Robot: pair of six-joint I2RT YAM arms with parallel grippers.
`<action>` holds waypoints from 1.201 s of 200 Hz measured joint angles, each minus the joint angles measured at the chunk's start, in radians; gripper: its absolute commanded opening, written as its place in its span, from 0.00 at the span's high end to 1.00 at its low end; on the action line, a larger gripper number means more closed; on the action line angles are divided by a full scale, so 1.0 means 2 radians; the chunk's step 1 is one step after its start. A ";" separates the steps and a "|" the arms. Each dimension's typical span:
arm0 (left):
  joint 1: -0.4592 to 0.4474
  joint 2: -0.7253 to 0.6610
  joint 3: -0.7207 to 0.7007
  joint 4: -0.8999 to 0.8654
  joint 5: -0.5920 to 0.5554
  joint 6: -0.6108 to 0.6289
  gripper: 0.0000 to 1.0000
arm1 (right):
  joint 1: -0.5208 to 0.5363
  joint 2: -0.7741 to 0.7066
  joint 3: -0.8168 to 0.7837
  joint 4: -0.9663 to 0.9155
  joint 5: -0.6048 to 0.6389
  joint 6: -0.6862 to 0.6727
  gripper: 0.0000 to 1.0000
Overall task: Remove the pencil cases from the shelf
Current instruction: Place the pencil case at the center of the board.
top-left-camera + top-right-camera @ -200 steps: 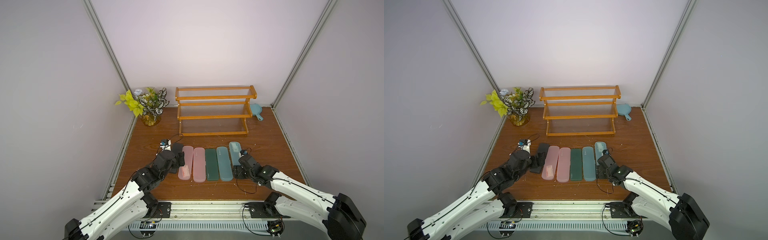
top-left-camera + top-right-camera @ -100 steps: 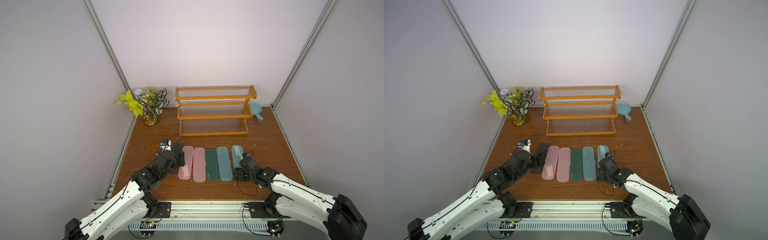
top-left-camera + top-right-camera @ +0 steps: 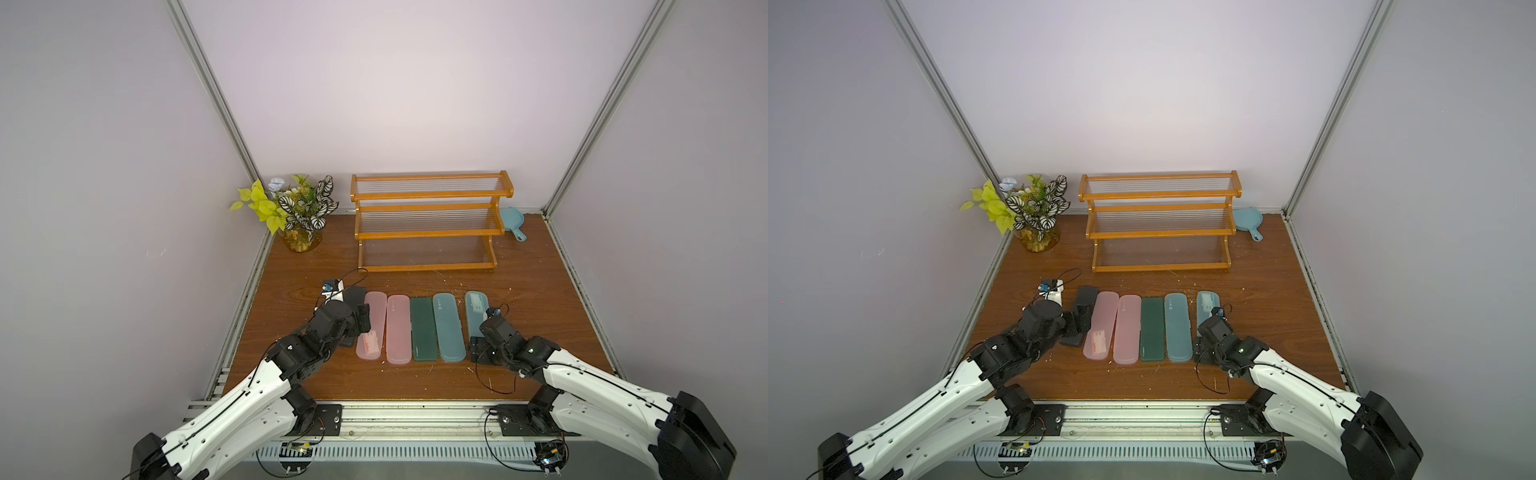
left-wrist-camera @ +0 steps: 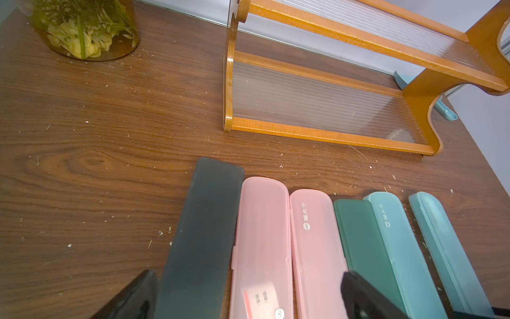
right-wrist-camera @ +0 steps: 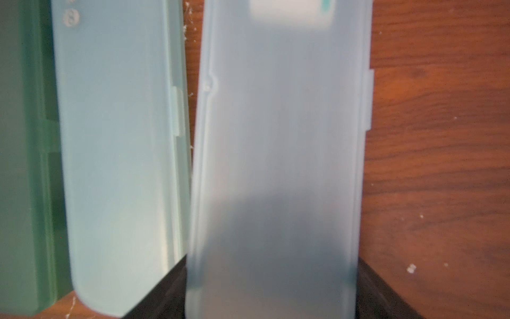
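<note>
Potted plant [image 3: 300, 208], blue pan [image 3: 510, 217], wooden tabletop [image 3: 540, 286]

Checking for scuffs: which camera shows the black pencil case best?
The left wrist view: the black pencil case lies close, nearly full length. In both top views the left gripper covers its middle. The right wrist view misses it.

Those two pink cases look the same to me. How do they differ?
The left pink case shows a white label at its near end; the right pink case shows none. The left one lies slightly nearer the shelf than the right one. Both are translucent, round-ended and flat on the table.
</note>
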 measured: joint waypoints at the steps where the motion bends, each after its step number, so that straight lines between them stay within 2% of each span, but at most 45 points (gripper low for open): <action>1: 0.000 0.000 0.000 0.000 0.000 0.000 0.03 | 0.000 0.000 0.000 0.000 0.000 0.000 0.17; 100: 0.009 0.040 -0.001 0.003 0.002 -0.011 0.03 | 0.000 -0.008 0.001 -0.011 -0.007 0.011 0.07; 121: 0.044 0.052 -0.001 0.006 0.017 -0.007 0.03 | 0.000 -0.016 0.006 -0.019 -0.006 0.016 0.06; 171: 0.169 0.086 0.014 0.020 0.084 0.030 0.03 | -0.011 -0.019 0.051 -0.027 -0.006 0.019 0.03; 206: 0.224 0.139 0.023 0.057 0.151 0.059 0.03 | -0.037 -0.005 0.082 -0.024 -0.012 0.003 0.01; 240: 0.264 0.198 0.023 0.100 0.217 0.076 0.03 | -0.076 -0.001 0.087 -0.014 -0.043 -0.016 0.01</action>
